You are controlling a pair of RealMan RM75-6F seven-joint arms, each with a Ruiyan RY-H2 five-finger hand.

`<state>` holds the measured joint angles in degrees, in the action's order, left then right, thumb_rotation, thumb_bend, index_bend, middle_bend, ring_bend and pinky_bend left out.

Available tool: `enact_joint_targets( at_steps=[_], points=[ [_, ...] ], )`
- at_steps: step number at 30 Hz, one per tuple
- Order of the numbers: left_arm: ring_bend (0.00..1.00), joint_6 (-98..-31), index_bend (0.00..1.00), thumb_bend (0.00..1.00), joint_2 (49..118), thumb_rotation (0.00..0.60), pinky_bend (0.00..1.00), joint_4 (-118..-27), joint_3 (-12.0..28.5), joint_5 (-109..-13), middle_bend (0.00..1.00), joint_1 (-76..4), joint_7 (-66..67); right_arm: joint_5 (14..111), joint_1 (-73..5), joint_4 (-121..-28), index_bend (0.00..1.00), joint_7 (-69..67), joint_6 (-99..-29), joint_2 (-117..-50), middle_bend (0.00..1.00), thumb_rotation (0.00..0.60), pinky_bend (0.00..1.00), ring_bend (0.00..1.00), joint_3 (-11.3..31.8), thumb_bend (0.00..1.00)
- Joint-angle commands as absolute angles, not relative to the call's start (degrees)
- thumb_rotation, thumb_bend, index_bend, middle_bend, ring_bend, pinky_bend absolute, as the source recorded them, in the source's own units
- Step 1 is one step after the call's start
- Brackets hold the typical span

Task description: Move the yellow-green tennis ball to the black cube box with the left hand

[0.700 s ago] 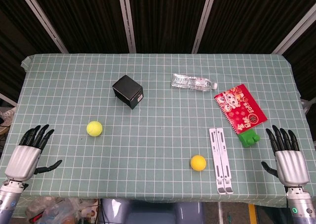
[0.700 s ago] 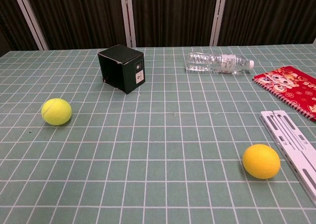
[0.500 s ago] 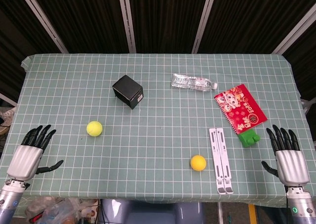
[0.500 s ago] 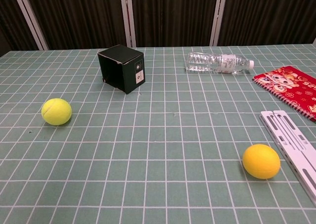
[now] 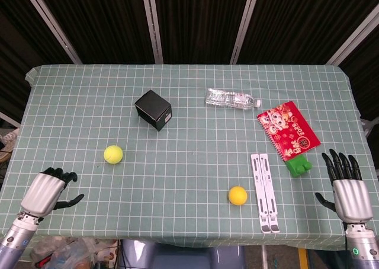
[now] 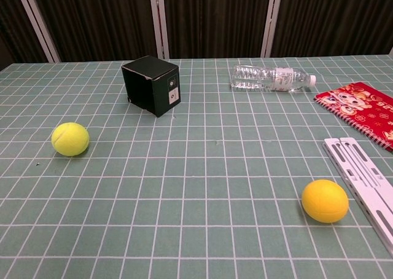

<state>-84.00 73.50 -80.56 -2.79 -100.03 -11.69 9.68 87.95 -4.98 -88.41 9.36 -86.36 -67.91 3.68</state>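
A: From the head view, what has changed?

B: The left hand point(image 5: 46, 193), by the table's point(image 5: 195, 156) front-left corner, has slid right, inward over the table, and curled its fingers in on nothing, thumb out. I'd judge the reach has begun. The right hand point(image 5: 349, 193), at the front-right corner, has barely shifted; it's released, fingers spread.

A: And the ball?

B: The yellow-green tennis ball point(image 5: 113, 154) lies untouched, left of centre, well apart from the black cube box point(image 5: 153, 109) behind it.

A: Counts?

B: Two balls counting the orange ball point(image 5: 237, 195), one box, one bottle point(image 5: 232, 99), one red notebook point(image 5: 288, 128), one white stand point(image 5: 264, 192), one green block point(image 5: 299, 166).

A: Chest view?

B: No hands. The tennis ball point(image 6: 70, 138) sits left, the box point(image 6: 151, 84) behind, unmoved.
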Motion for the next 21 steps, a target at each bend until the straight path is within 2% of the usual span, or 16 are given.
enact_joint_targets(
  at_steps=[1,4,12,21],
  points=[
    [0.58,-81.2,0.53,0.2,73.8,0.399,0.69,-78.1,-3.3,-100.6,0.75,-13.5,8.8,88.1,-5.1,-88.3,0.0,9.5,-86.3,-68.0,0.0,0.6,0.0,0.0,3.6,0.19],
    [0.58,-77.6,0.53,0.2,74.5,0.405,0.73,-74.2,-4.0,-101.1,0.74,-16.0,4.5,88.1,-5.0,-88.3,0.0,9.7,-86.4,-68.1,0.0,0.6,0.0,0.0,3.6,0.19],
    [0.57,-72.4,0.53,0.2,78.0,0.436,0.72,-64.7,-5.5,-103.3,0.72,-21.2,-3.7,87.6,-4.5,-88.4,0.0,9.4,-87.4,-67.7,0.0,0.6,0.0,0.0,4.0,0.19],
    [0.57,-66.5,0.54,0.2,80.7,0.439,0.71,-65.1,-6.0,-102.6,0.71,-25.3,-5.0,87.3,-4.4,-88.1,0.0,8.6,-87.4,-67.5,0.0,0.6,0.0,0.0,4.2,0.19]
  ],
)
